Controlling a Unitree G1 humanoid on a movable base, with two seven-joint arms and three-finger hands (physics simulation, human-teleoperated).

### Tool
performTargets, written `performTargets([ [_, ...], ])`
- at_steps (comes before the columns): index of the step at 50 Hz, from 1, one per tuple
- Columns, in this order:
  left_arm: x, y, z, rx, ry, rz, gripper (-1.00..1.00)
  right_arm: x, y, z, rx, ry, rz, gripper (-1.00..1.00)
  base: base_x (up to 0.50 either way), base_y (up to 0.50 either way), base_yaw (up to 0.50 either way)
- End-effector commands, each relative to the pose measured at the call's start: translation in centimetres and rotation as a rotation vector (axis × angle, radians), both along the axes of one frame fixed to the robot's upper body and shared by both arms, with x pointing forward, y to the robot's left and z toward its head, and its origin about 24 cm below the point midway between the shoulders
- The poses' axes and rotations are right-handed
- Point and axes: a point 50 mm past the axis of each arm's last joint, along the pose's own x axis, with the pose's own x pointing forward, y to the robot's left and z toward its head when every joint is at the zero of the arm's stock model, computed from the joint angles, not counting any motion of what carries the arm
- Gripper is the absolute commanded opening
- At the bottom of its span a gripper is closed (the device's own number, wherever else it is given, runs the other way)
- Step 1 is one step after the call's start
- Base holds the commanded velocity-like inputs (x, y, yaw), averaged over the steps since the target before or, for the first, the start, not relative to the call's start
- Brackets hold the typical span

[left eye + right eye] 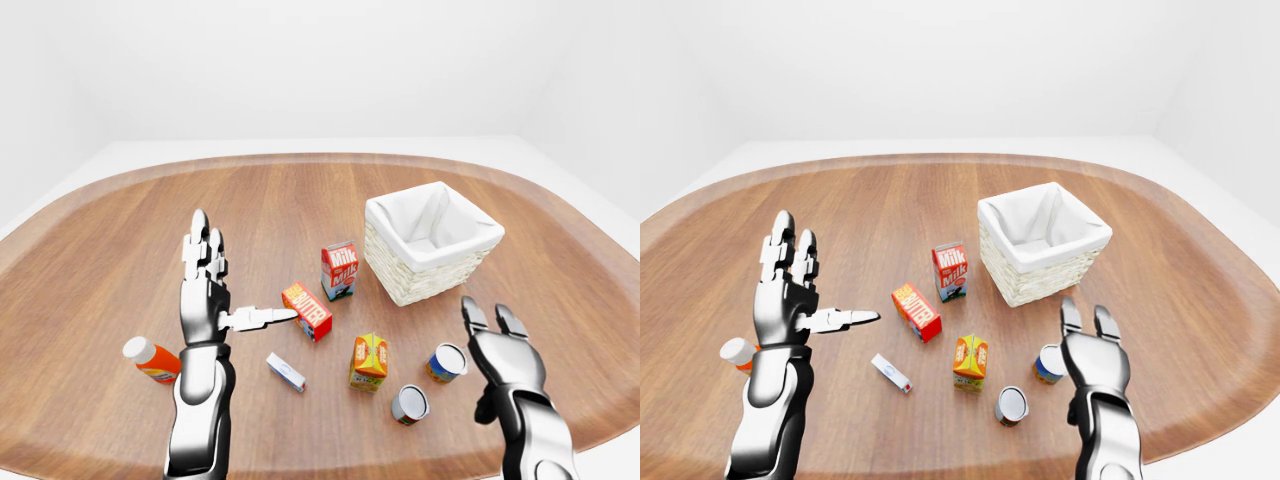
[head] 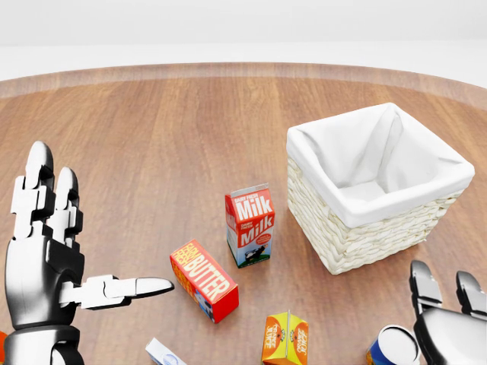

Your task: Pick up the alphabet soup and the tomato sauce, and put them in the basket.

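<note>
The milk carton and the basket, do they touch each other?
Apart. The left-eye view shows bare wooden table between the milk carton and the basket.

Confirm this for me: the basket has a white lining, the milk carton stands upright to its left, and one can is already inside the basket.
Not quite. The basket holds no can: its white lining is bare in the left-eye view. Both cans, one and the other, sit on the table below the basket, near the right robot hand. The rest holds: the milk carton stands upright to the basket's left.
</note>
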Motion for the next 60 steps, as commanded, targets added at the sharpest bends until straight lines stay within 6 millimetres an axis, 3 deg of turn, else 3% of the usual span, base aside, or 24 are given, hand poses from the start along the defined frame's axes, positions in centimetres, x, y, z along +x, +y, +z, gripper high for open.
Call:
performTargets([
  [1, 0.0, 0.1, -0.4, 0.008, 0.018, -0.009, 1.00, 0.3, -0.3, -0.4, 0.010, -0.004, 0.000, 1.00, 0.00, 0.00, 0.00],
  [24, 0.0, 0.1, -0.4, 0.008, 0.018, -0.009, 1.00, 0.8, -0.1, -1.0, 0.029, -0.023, 0.018, 1.00, 0.00, 0.00, 0.00],
  [60, 0.0, 0.1, -0.4, 0.008, 0.018, -0.009, 1.00, 2.0, -0.4, -4.1, 0.075, 0.007, 0.039, 1.00, 0.00, 0.00, 0.00],
])
